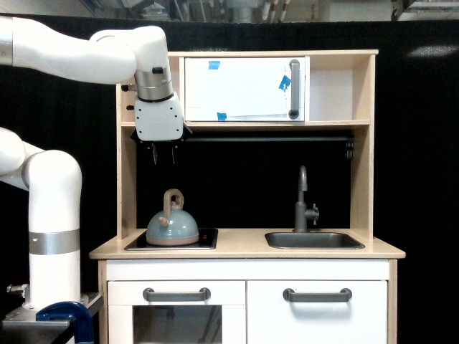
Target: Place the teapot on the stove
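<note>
Exterior view shows the stove [204, 239] set flat into the toy kitchen's counter, with the teapot [172, 227] sitting upright on it. High above the stove, well clear of the teapot's handle, the gripper [163, 155] hangs with its fingers wide open, holding nothing.

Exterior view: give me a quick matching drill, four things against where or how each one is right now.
Things:
1. teapot
2. claw
3. faucet
4. cupboard door

Places or states:
A. behind the sink
B. closed, with blue tape pieces
C. upright on the stove
D. open, empty, hanging high above the stove

Pairs: 1-C, 2-D, 3-A, 4-B
</note>
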Available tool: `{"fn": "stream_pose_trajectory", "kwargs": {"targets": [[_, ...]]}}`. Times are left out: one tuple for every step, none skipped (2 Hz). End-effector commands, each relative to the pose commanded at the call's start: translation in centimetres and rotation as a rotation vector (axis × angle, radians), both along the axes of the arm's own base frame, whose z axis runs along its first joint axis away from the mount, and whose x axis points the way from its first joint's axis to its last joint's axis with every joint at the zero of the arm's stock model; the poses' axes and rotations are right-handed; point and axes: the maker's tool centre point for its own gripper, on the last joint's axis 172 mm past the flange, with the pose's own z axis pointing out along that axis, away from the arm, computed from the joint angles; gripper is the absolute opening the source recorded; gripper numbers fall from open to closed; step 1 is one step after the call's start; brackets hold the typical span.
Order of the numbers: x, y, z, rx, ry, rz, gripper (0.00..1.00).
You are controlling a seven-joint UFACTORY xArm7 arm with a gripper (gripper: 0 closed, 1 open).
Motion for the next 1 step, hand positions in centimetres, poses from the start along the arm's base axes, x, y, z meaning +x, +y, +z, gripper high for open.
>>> {"fn": "stream_pose_trajectory", "kwargs": {"targets": [[0.90, -0.50, 1.80, 0.073, 0.051, -0.019, 1.00]]}}
